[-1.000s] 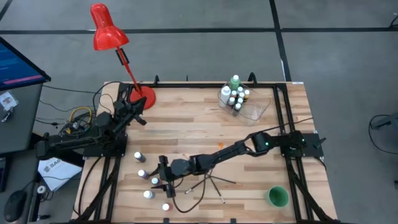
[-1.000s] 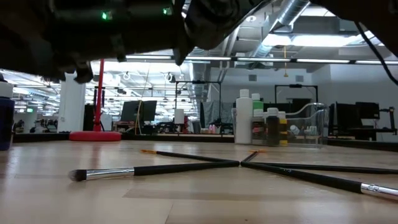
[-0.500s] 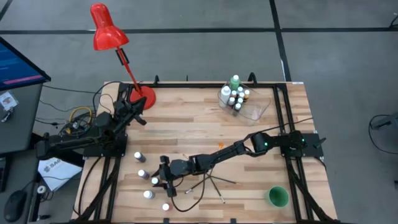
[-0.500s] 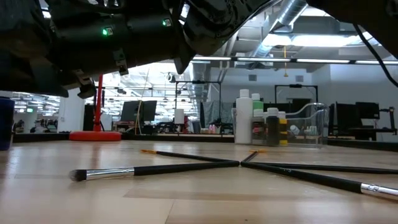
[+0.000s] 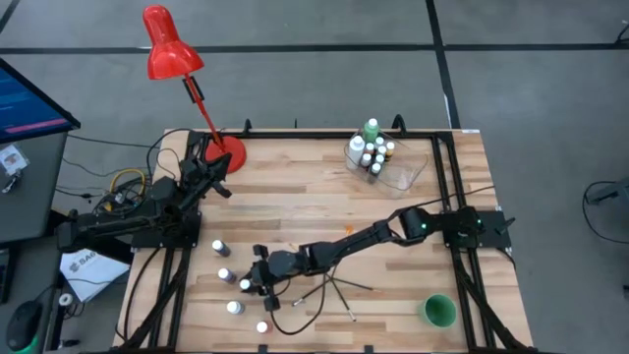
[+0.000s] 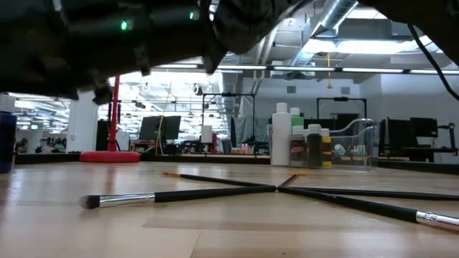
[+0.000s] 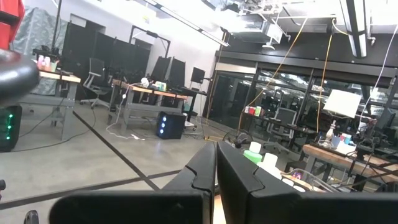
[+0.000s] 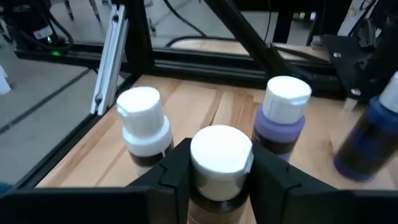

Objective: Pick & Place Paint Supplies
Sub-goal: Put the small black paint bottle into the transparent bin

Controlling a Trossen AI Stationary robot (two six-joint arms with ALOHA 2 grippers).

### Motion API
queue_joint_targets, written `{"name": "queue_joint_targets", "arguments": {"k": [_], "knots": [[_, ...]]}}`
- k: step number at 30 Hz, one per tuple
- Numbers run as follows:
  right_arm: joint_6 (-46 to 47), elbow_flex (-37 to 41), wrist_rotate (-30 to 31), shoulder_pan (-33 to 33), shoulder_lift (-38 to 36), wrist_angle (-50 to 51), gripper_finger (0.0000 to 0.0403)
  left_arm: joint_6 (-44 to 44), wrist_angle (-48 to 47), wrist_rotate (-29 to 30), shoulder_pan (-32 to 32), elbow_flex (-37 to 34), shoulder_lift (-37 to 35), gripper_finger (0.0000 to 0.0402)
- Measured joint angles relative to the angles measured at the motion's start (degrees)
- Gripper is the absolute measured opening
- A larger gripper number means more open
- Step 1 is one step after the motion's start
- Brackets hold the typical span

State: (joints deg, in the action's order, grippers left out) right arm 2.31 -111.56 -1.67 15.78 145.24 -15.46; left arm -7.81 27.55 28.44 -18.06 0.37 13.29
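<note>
The middle of the desk [image 5: 295, 192], between the red lamp's base [image 5: 228, 153] and the clear tub [image 5: 385, 165], lies bare and gives wide passage. The near-left part is crowded: small white-capped bottles [image 5: 220, 248] stand close together there, two of them [image 8: 144, 127] just beside the capped bottle [image 8: 220, 155] that sits between the right gripper [image 8: 219, 167] fingers. The right arm [image 5: 354, 242] stretches diagonally across the desk's near half. Crossed paintbrushes [image 5: 329, 285] lie beside the bottles. A green cup [image 5: 438, 311] occupies the near-right corner.
</note>
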Motion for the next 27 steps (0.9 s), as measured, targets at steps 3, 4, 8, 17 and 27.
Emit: {"name": "queue_joint_targets", "arguments": {"k": [3, 4, 8, 17, 27], "knots": [[-2.52, 0.08, -0.02, -0.44, -4.36, 6.52, 0.0110, 0.00, 0.00, 0.01, -0.01, -0.01, 0.01, 0.0008], [-3.38, 0.06, 0.00, -0.71, -6.21, 8.60, 0.0110, 0.00, 0.00, 0.00, -0.01, 0.00, 0.01, 0.0008], [-7.61, 2.30, 0.16, -2.26, -15.88, 20.34, 0.0110, 0.00, 0.00, -0.01, 0.01, -0.01, 0.01, 0.0008], [-9.70, 14.59, 10.95, -8.01, -45.06, 46.84, 0.0110, 0.00, 0.02, 0.01, 0.00, -0.01, 0.00, 0.0008], [5.95, 39.68, 32.85, -16.61, -78.05, 60.50, 0.0110, 0.00, 0.02, 0.01, 0.01, -0.01, 0.01, 0.0008]]}}
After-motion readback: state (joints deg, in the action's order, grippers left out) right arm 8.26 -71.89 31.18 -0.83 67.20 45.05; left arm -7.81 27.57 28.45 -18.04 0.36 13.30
